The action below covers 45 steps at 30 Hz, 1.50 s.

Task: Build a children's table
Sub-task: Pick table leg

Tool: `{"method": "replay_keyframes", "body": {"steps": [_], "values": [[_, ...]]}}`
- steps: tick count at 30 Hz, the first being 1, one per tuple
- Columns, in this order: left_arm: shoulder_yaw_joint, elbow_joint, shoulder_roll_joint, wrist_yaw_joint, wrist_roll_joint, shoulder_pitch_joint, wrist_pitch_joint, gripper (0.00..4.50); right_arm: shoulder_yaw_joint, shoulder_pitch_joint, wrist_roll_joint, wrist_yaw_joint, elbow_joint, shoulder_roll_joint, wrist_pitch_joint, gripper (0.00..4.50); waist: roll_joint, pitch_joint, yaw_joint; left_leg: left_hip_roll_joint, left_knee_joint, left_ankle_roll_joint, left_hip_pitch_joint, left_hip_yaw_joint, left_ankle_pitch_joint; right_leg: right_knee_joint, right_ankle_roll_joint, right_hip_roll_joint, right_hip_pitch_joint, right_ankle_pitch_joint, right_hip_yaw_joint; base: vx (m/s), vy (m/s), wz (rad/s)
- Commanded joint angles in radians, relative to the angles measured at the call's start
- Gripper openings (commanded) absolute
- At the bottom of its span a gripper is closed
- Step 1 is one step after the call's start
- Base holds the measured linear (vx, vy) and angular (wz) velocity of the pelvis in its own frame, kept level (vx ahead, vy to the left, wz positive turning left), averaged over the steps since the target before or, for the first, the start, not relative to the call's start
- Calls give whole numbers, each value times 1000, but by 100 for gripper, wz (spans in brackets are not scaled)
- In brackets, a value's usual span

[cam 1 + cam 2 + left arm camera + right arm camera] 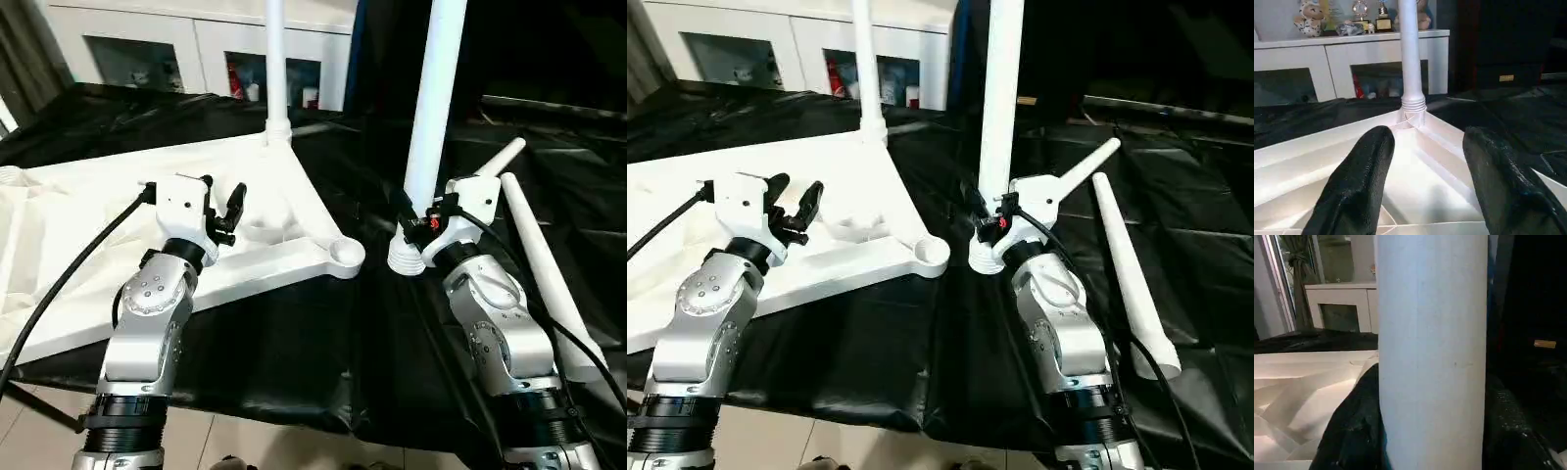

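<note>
the white table top point(196, 211) lay underside up on the black sheet point(294, 333), ribs showing; one leg point(275, 69) stood upright, screwed into the far corner socket of the top; the near right corner socket point(346, 254) sat open, with no leg in it; a second leg point(431, 117) stood nearly upright just beside that corner, its threaded end point(407, 258) low over the sheet; the right gripper point(419, 217) was clamped around this leg near its lower end, a black finger point(1352, 431) on each side of the tube; a third leg point(549, 284) lay flat on the sheet toward its right edge; a fourth white tube point(495, 162) slanted up behind the right gripper, mostly hidden; the left gripper point(223, 209) hung over the ribbed underside of the top, its two fingers point(1359, 181) spread apart and holding nothing; one white cabinet point(196, 54) with glass doors stood behind the sheet.
</note>
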State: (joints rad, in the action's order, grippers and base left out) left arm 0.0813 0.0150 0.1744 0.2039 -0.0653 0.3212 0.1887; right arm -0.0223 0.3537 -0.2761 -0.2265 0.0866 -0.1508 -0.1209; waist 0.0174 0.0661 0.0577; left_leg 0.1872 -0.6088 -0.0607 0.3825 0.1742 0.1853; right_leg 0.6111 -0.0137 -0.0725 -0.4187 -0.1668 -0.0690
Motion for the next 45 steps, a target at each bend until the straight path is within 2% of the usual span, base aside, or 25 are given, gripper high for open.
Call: {"method": "replay_keyframes", "body": {"steps": [1,6,17,25,34,45], "values": [[-1,-18,-1,-4,3,0,8,270,0,7,2,0,-13,-5,-4,184,-8,-74,0,34,76,10,-16,-10,235,-76,-136,-55,52,-249,47,0,0,0],[-1,-18,-1,-4,3,0,8,270,0,7,2,0,-13,-5,-4,184,-7,-75,-1,34,77,-1,-14,-11,240,-76,-121,-55,52,-251,48,0,0,0],[-1,-18,-1,-4,3,0,8,270,0,7,2,0,-13,-5,-4,184,-8,-79,0,34,74,13,-12,-11,191,-66,-145,-54,55,-170,48,0,0,0],[-1,-18,-1,-4,3,0,8,270,0,7,2,0,-13,-5,-4,184,-8,-77,0,34,75,7,-14,-11,215,-72,-134,-55,54,-218,48,0,0,0],[-1,-18,-1,-4,3,0,8,270,0,7,2,0,-13,-5,-4,184,-7,-79,0,33,73,12,-12,-10,194,-67,-144,-54,55,-176,48,0,0,0],[-1,-18,-1,-4,3,0,8,270,0,7,2,0,-13,-5,-4,184,-7,-78,0,33,73,10,-12,-11,201,-69,-140,-55,56,-194,48,0,0,0]]}}
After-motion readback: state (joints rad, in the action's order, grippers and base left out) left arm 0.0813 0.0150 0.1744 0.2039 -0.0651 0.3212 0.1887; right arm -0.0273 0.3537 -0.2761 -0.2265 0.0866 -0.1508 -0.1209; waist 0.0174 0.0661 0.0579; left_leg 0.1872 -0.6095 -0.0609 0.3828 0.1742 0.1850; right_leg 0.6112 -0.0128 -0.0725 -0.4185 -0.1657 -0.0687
